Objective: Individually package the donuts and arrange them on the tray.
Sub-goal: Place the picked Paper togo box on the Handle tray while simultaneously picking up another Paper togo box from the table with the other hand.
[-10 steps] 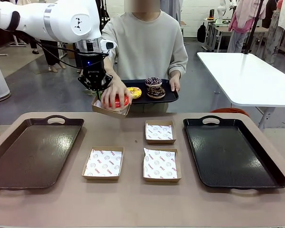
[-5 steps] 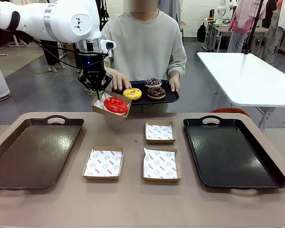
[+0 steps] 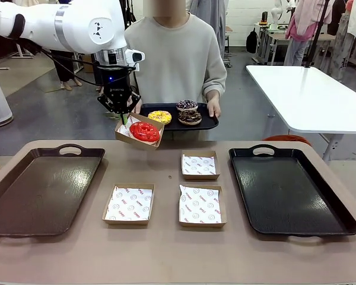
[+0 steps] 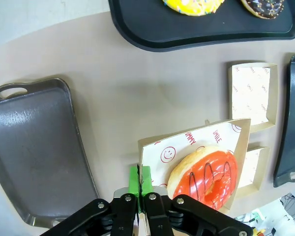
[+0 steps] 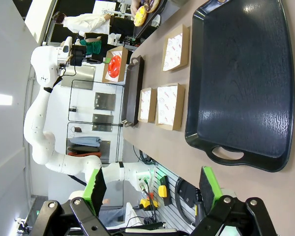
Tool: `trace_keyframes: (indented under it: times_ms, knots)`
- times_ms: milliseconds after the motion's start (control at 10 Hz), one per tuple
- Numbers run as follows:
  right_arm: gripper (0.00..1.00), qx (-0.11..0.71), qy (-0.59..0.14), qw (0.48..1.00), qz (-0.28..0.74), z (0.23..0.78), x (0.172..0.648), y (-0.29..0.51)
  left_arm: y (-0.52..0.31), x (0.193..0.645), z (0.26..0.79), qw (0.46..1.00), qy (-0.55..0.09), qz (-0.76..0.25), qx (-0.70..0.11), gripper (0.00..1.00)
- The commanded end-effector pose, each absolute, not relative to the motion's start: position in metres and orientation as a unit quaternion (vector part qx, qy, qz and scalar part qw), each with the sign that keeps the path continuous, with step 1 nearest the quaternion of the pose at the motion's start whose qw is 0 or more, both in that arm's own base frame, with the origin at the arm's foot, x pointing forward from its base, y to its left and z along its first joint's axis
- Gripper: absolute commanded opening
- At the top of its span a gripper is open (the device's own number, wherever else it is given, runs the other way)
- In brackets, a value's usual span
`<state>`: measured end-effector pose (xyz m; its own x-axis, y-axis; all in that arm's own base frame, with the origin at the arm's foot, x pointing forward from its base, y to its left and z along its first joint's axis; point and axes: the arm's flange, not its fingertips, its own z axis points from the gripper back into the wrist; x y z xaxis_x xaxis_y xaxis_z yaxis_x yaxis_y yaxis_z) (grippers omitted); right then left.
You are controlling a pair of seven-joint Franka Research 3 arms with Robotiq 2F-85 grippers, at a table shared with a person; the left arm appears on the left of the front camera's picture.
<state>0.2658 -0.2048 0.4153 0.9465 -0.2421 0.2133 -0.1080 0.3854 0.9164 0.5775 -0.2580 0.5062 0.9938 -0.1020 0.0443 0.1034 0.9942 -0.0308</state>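
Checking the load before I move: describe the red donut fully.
The red donut is a whole ring, glossy red icing crossed by thin dark lines, pale dough at its edge. It lies on a white printed liner in a shallow brown cardboard box, which hangs tilted in the air above the table, its wall pinched by the shut left gripper. No hand or finger touches the donut.

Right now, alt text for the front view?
The left gripper, shut on a cardboard box with the red donut, holds it in the air before a person's tray of three donuts. Three empty lined boxes sit on the table between a brown tray and a black tray.
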Motion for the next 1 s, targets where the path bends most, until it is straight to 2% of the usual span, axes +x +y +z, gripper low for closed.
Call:
trace_keyframes:
  times_ms: [0,200,300,600,900]
  knots:
    - [1.0,0.553,-0.158,0.817,-0.041,0.415,0.266,-0.205,-0.25,0.578,0.505,0.997,-0.023,-0.066,-0.025,0.01]
    - [1.0,0.506,-0.136,0.851,-0.036,0.447,0.317,-0.166,-0.227,0.556,0.513,0.994,-0.028,-0.1,-0.039,0.01]
    - [1.0,0.484,-0.11,0.868,-0.021,0.47,0.344,-0.141,-0.206,0.544,0.519,0.994,-0.034,-0.095,-0.047,0.01]
    - [1.0,0.387,-0.102,0.916,-0.025,0.524,0.428,-0.058,-0.144,0.515,0.53,0.994,-0.044,-0.083,-0.063,0.01]
    - [1.0,0.278,-0.09,0.956,-0.009,0.532,0.476,0.039,-0.098,0.484,0.522,0.994,-0.056,-0.061,-0.066,0.01]
